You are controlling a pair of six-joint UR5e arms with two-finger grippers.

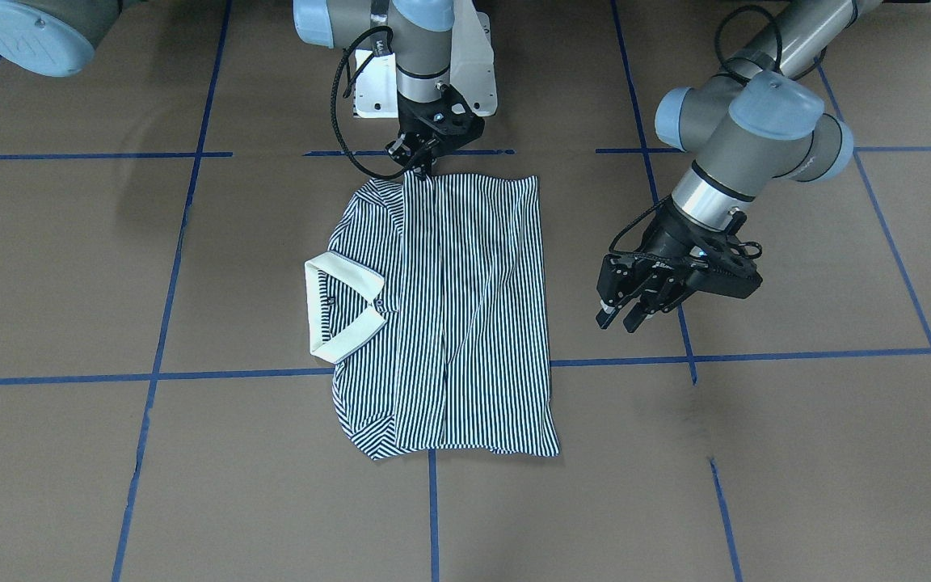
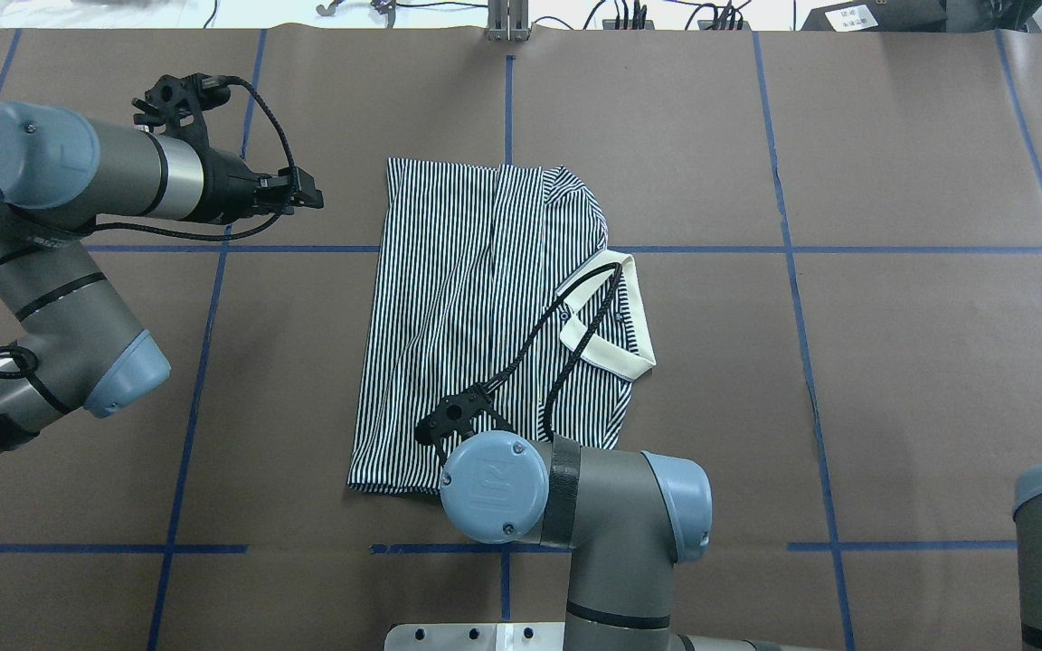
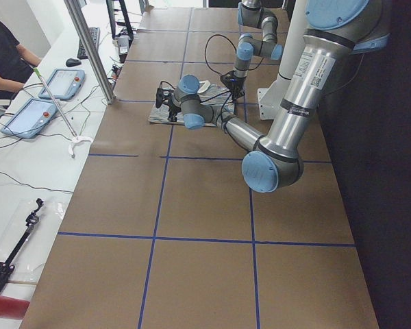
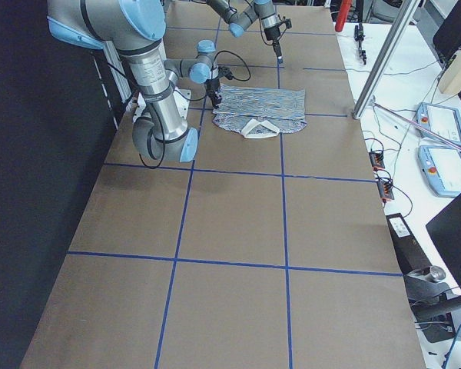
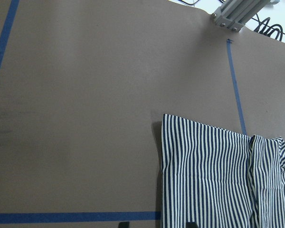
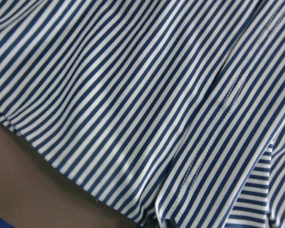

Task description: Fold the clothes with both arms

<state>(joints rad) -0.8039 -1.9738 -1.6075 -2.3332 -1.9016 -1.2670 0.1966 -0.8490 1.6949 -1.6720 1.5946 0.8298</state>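
The striped polo shirt [image 1: 465,307] lies flat on the brown table [image 1: 797,453], sides folded in, cream collar [image 1: 344,275] toward the robot's right. My right gripper [image 1: 419,167] is down on the shirt's edge nearest the robot base, and its fingers are closing on the fabric. In the overhead view the right wrist hides that gripper over the shirt [image 2: 467,298]. The right wrist view is filled by stripes [image 6: 133,95]. My left gripper [image 1: 619,318] hovers open beside the shirt's hem side, apart from it [image 2: 308,194]. Its wrist view shows a shirt corner [image 5: 204,175].
Blue tape lines [image 1: 756,356] divide the table into squares. The white pedestal base [image 1: 465,89] stands just behind the shirt. An aluminium post [image 2: 507,23] rises at the far edge. In the exterior left view a person [image 3: 0,55] sits at a side bench with tablets [image 3: 27,116].
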